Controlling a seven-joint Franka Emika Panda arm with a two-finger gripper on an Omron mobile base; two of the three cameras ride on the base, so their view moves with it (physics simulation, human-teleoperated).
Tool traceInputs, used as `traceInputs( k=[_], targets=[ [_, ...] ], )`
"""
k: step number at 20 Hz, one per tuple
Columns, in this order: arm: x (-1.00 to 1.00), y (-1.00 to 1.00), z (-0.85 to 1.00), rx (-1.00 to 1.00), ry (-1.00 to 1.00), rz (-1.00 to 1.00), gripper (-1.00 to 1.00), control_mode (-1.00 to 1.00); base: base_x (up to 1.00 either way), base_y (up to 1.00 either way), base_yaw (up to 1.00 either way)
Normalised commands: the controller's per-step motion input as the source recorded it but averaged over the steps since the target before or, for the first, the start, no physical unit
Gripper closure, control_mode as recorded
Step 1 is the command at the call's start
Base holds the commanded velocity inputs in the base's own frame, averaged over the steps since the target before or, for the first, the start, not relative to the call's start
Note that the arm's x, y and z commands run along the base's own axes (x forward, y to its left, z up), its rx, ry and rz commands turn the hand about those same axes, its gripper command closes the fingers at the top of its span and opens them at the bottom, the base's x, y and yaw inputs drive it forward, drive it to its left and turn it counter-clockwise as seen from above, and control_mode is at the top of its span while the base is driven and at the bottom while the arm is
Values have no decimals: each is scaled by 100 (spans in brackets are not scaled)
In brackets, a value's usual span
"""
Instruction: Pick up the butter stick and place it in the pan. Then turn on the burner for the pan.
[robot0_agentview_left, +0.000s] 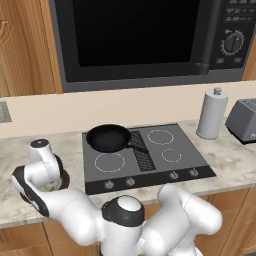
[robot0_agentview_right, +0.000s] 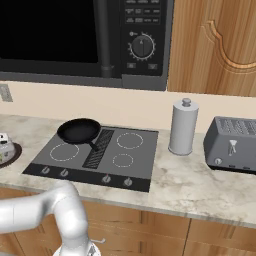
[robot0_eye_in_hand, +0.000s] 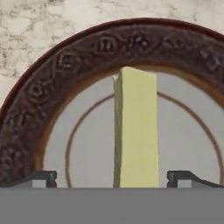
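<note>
- Reaching for the butter stick (robot0_eye_in_hand: 135, 127) looks like the step in hand: the gripper (robot0_eye_in_hand: 112, 178) hangs over the brown-rimmed plate (robot0_eye_in_hand: 65, 65), jaws wide.
- Butter lies between the fingertips (robot0_eye_in_hand: 41, 177), untouched.
- Next: descend, close, lift.
- Pan (robot0_agentview_left: 108, 137) waits well off to the gripper's right, on its burner (robot0_agentview_left: 102, 142).

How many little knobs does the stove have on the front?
4. They sit in a row on the cooktop's front strip: two at left, two at right.
</note>
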Motion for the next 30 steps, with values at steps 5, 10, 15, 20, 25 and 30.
traceInputs(
  k=[5,10,15,20,25,30],
  targets=[
    [5,18,-18,0,0,8,100,-100,0,0,0],
    [0,11,-1,0,0,8,100,-100,0,0,0],
    [0,-2,4,0,-4,5,100,-100,0,0,0],
    [0,-29,39,1,-13,0,100,-100,0,0,0],
    [0,-51,50,5,-12,0,100,-100,0,0,0],
    [0,-67,40,6,-11,0,100,-100,0,0,0]
  ],
)
